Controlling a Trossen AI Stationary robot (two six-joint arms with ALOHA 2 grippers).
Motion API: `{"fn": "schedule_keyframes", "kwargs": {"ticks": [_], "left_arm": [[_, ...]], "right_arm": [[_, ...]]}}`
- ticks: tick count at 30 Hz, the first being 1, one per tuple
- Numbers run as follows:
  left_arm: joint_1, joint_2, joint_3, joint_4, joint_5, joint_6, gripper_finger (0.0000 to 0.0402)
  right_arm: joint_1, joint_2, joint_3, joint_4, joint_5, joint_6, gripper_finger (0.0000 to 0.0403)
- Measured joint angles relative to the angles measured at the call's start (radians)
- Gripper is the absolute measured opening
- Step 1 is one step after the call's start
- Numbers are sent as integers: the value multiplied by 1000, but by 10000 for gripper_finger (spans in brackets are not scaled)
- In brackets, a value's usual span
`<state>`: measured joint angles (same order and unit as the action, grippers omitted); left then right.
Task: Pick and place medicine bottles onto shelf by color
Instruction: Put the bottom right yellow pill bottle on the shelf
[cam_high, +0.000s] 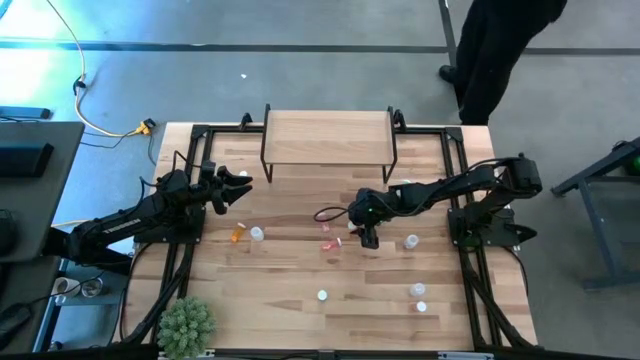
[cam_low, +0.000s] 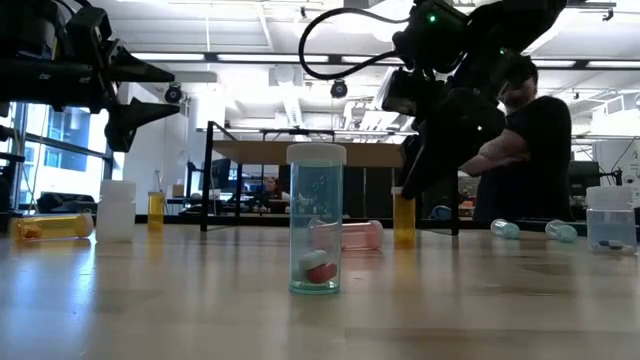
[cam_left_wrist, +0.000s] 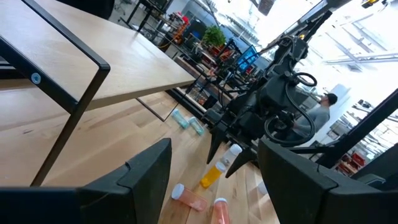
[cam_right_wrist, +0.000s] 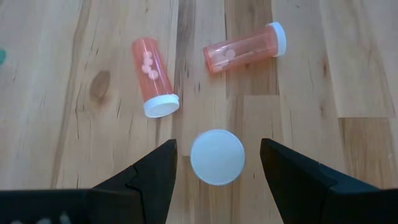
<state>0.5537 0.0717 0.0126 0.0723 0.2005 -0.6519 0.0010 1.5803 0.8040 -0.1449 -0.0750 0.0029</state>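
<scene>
hovering right gripper (cam_right_wrist: 217, 163), fingers spread around an upright orange bottle (cam_right_wrist: 217, 156); left gripper (cam_high: 240, 187) spread, empty.

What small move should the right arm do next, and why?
Probably lower the right end effector straight down and close. Its fingers are open and a white cap of an upright bottle sits centred between them, seen from above. Two pink bottles lie beyond it, clear of the fingers. The left end effector waits near the shelf.
</scene>
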Motion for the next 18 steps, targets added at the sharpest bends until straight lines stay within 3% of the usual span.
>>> {"fn": "schedule_keyframes", "kwargs": {"ticks": [4, 13, 18], "left_arm": [[0, 0, 0, 0, 0, 0, 229], [0, 0, 0, 0, -1, 0, 229], [0, 0, 0, 0, -1, 0, 229]], "right_arm": [[0, 0, 0, 0, 0, 0, 210], [0, 0, 0, 0, -3, 0, 129], [0, -1, 0, 0, -4, 1, 109]]}}
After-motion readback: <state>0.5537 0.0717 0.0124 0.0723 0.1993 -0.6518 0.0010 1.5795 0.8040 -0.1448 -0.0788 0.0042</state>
